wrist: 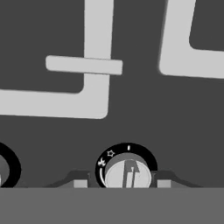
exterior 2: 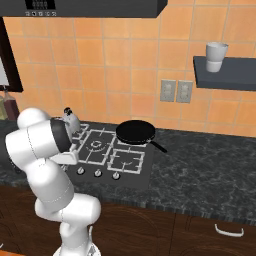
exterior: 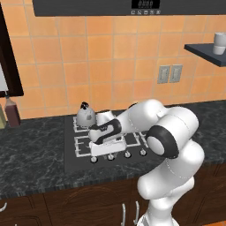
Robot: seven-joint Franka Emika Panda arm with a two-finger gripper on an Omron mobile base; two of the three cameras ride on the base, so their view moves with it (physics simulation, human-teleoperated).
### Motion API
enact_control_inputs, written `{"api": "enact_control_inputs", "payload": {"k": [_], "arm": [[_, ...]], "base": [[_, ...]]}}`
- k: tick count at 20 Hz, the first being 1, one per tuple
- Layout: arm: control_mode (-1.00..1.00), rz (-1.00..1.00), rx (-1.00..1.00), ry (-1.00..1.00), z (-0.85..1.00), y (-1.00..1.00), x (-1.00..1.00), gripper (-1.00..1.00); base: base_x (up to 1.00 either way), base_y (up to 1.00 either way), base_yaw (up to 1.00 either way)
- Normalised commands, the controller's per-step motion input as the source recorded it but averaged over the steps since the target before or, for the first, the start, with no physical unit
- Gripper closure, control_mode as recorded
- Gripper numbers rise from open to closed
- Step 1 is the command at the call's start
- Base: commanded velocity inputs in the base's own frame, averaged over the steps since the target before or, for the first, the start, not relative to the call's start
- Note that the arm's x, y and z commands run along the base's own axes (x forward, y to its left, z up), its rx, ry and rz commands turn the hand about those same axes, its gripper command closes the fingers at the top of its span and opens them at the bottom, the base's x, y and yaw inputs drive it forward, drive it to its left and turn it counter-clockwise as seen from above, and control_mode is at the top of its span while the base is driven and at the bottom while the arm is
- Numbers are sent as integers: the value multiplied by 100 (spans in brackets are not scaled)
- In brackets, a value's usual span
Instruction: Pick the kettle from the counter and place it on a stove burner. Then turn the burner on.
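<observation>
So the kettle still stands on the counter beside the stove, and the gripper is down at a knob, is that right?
Not quite. The left base view shows the kettle already on a rear stove burner, not on the counter. The gripper is indeed at a knob.
</observation>
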Motion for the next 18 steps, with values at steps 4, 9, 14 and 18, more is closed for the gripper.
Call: {"api": "enact_control_inputs", "payload": {"k": [4, 9, 14, 18], "arm": [[-100, 0, 0, 0, 0, 0, 0, 100], [-100, 0, 0, 0, 0, 0, 0, 100], [-100, 19, 0, 0, 0, 0, 0, 100], [-100, 34, 0, 0, 0, 0, -9, 100]], "base": [[0, 0, 0], [0, 0, 0], [0, 0, 0], [0, 0, 0]]}}
